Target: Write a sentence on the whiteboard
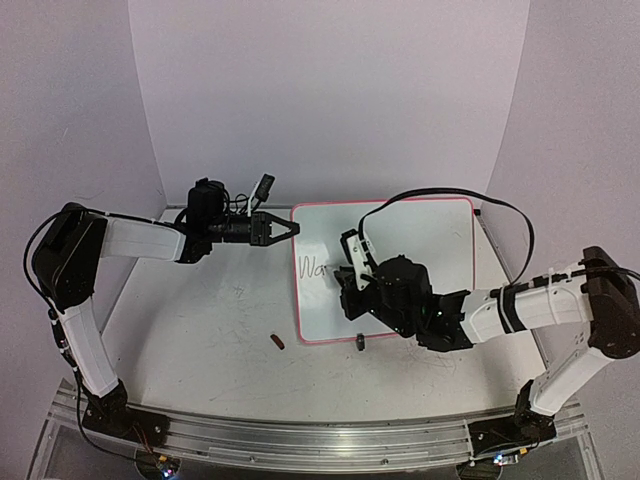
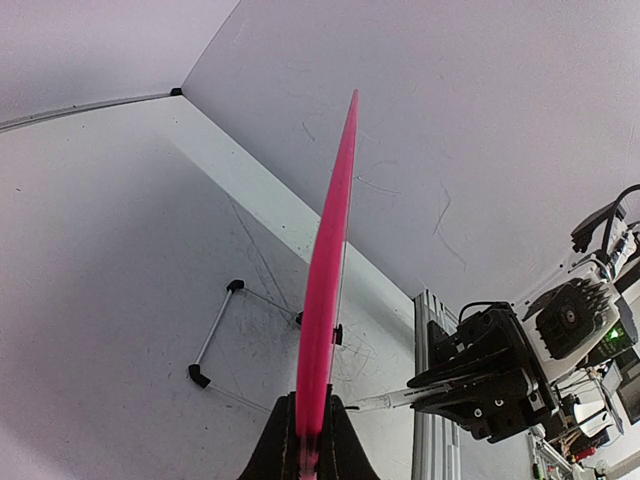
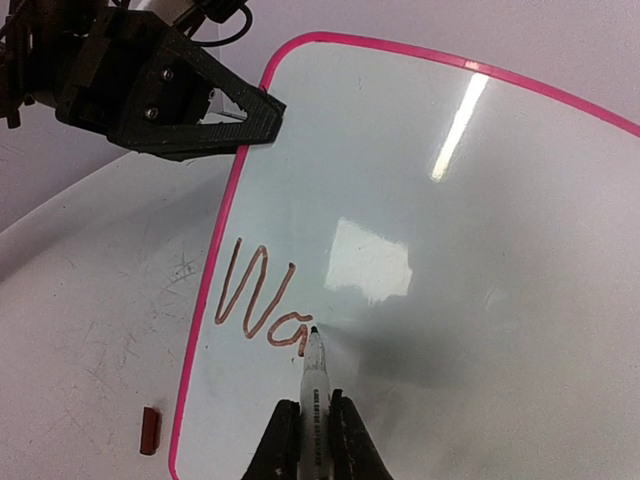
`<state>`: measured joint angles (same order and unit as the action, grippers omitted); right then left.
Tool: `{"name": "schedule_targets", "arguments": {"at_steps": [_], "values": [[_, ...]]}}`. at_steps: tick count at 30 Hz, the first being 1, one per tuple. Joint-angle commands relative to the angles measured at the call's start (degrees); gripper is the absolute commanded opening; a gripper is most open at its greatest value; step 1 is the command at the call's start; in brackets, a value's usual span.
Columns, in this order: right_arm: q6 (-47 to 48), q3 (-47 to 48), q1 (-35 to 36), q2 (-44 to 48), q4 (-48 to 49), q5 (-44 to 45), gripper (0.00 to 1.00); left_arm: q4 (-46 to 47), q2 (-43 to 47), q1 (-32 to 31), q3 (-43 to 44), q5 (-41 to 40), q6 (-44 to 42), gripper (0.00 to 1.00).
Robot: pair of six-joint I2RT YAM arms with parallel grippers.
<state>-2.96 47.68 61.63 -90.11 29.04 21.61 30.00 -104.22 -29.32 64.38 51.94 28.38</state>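
The whiteboard (image 1: 420, 240), white with a pink frame, sits right of the table's middle. My left gripper (image 1: 290, 229) is shut on its left edge near the far corner; in the left wrist view the frame (image 2: 328, 270) runs edge-on out of my left gripper (image 2: 310, 440). My right gripper (image 3: 315, 425) is shut on a white marker (image 3: 315, 375), whose tip touches the board just after the brown letters "Wa" (image 3: 255, 300). The letters also show in the top view (image 1: 313, 268), beside my right gripper (image 1: 350, 282).
A small reddish-brown cap (image 1: 278, 342) lies on the grey table left of the board's near corner; it also shows in the right wrist view (image 3: 150, 430). A small black piece (image 1: 361, 344) lies at the board's near edge. A wire stand with black ends (image 2: 215, 335) is behind the board. An aluminium rail (image 1: 320, 440) runs along the near edge.
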Motion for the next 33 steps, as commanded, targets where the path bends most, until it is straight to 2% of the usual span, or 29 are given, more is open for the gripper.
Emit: {"name": "schedule_targets", "arguments": {"at_steps": [1, 33], "values": [[0.33, 2.33, -0.41, -0.86, 1.64, 1.47, 0.00, -1.53, 0.71, -0.95, 0.40, 0.10, 1.24, 0.00], [0.40, 2.94, -0.68, -2.34, 1.50, 3.06, 0.00, -1.52, 1.13, -0.91, 0.40, 0.15, 1.16, 0.00]]}}
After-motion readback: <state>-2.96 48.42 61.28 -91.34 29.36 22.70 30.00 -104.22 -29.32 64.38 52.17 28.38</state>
